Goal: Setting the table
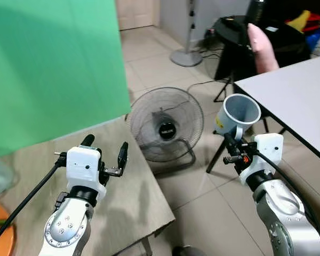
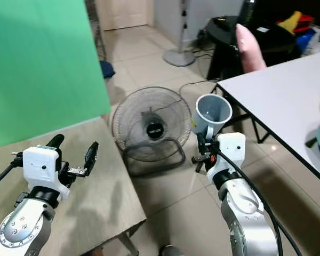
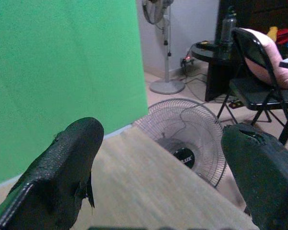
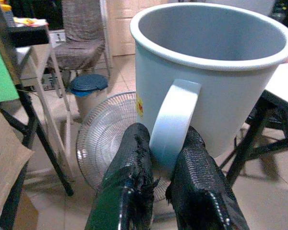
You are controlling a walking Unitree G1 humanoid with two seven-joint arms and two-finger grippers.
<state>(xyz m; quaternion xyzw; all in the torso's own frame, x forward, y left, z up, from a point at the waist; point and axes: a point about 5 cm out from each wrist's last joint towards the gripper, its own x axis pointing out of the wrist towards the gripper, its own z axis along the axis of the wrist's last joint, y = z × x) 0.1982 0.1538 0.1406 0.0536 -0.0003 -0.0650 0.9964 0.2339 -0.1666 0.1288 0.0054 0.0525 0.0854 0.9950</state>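
Mug (image 1: 238, 114), pale grey with a thick loop handle, rides upright in the robot's right gripper (image 4: 169, 165), its two black fingers pinched on either side of the handle, carried over bare tiled floor just short of the white table (image 1: 298, 96). Beside the mug, toward the robot's left, a floor fan (image 1: 166, 126) lies tilted on its stand; beyond it stand a folding chair with a pink cushion (image 1: 261, 49) and a pedestal fan base (image 1: 186, 57).

The mug looks rigid and light, probably plastic or glazed ware, smooth enough to swivel around a two-point pinch on the handle. The hold at the handle's middle seems sound while the mug stays upright; a hard stop or tilt could let the body swing. It appears empty, so spilling is no worry.

The left gripper (image 1: 104, 154) hovers spread wide and carrying nothing over the wooden table (image 1: 128, 186), on the far side of the fan from the mug, in front of a green screen (image 1: 53, 64).

Room for the mug's travel looks fair: open floor lies between mug and white table, whose near corner and dark legs are the edges to clear. The mug is already above that tabletop rim for moving inward, and the fan's cage sits close beneath.
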